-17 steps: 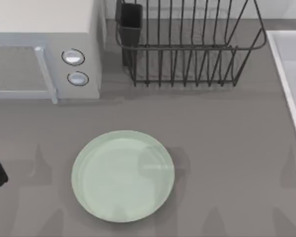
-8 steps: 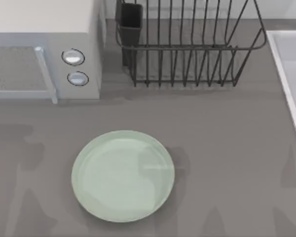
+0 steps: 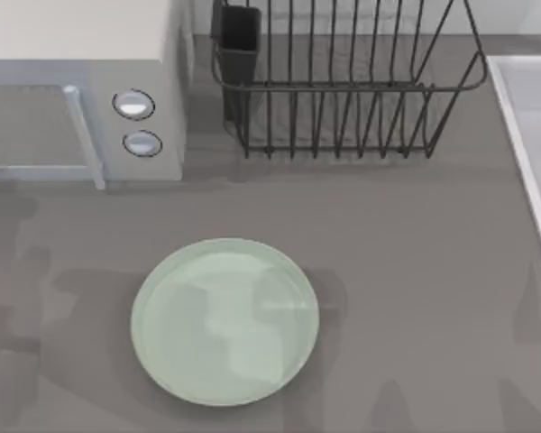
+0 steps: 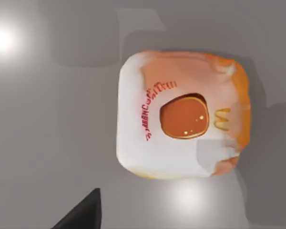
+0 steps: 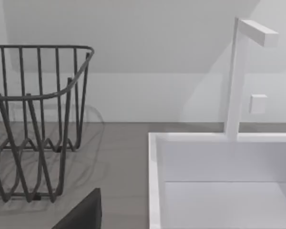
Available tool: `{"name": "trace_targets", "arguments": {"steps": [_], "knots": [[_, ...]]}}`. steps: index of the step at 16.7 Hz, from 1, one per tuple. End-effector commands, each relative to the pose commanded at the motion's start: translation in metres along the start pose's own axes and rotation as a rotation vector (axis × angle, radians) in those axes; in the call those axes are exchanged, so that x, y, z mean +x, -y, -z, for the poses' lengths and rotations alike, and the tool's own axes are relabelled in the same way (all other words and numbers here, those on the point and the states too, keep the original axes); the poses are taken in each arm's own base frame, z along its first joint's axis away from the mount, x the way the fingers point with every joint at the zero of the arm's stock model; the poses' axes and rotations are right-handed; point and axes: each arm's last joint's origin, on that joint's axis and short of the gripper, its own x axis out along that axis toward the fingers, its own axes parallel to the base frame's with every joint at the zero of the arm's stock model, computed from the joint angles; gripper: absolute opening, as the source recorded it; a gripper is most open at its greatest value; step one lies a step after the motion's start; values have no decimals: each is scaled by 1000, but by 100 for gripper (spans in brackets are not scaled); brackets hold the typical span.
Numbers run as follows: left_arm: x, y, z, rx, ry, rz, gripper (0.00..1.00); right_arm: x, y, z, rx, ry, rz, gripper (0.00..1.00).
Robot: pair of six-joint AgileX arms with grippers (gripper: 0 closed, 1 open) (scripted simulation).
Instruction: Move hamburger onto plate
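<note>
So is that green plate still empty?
Empty. The plate holds only reflections, and the hamburger lies on the grey table under the left wrist camera.

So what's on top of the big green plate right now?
Nothing. The plate shows a bare glossy surface in the top view, with soft shadows and reflections across it. The hamburger is not on it; the left wrist view shows it lying on grey table.
</note>
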Motion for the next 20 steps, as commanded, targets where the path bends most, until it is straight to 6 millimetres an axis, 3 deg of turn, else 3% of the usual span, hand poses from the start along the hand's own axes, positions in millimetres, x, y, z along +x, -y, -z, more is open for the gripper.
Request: {"name": "trace_targets", "arguments": {"steps": [5, 13, 20], "knots": [[26, -22, -27, 24, -160, 68, 100, 0, 0, 0, 0, 0, 0, 100], [35, -23, -29, 27, -178, 78, 100, 0, 0, 0, 0, 0, 0, 100], [100, -20, -19, 26, -171, 74, 100, 0, 0, 0, 0, 0, 0, 100]]}}
